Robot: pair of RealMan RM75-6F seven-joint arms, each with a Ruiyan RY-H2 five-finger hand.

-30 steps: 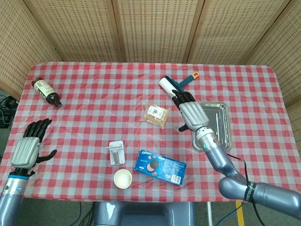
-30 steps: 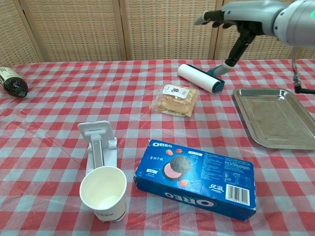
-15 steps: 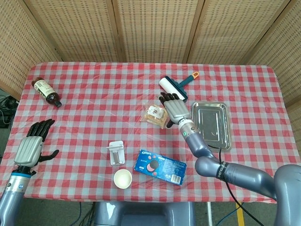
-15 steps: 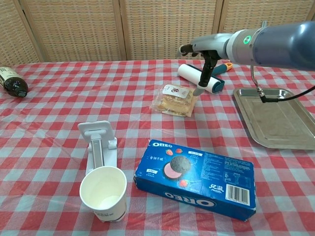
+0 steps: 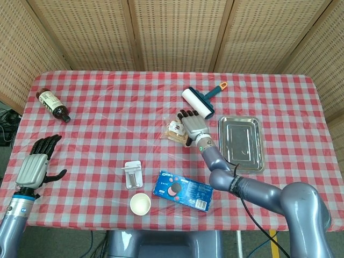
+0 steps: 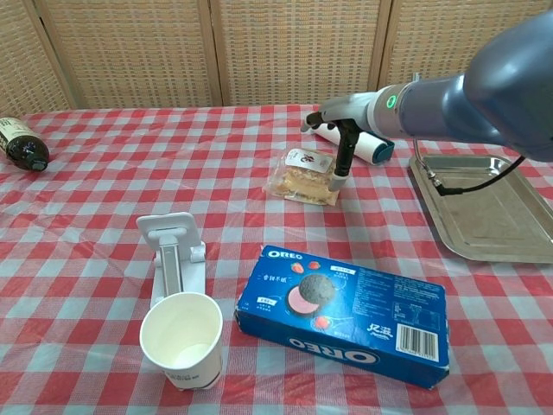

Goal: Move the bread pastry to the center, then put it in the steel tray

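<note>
The bread pastry (image 5: 174, 129), in a clear wrapper with a small label, lies near the table's middle; the chest view has the pastry (image 6: 301, 175) flat on the cloth. My right hand (image 5: 193, 125) is down over its right side, fingers extended and apart. In the chest view the right hand (image 6: 343, 157) points left and its downward thumb touches the pastry's right edge, with no closed hold showing. The steel tray (image 5: 242, 143) sits bare to the right, also the tray (image 6: 485, 207). My left hand (image 5: 35, 167) hovers open off the table's front-left corner, holding nothing.
A white lint roller (image 5: 197, 102) lies just behind the pastry and the hand. A blue Oreo box (image 6: 346, 311), a paper cup (image 6: 181, 339) and a white plastic stand (image 6: 173, 258) sit near the front. A dark bottle (image 5: 52, 104) lies at the far left.
My right hand has swung left from above the tray's edge and come down onto the pastry's right side. The pastry and the left hand have stayed put.
</note>
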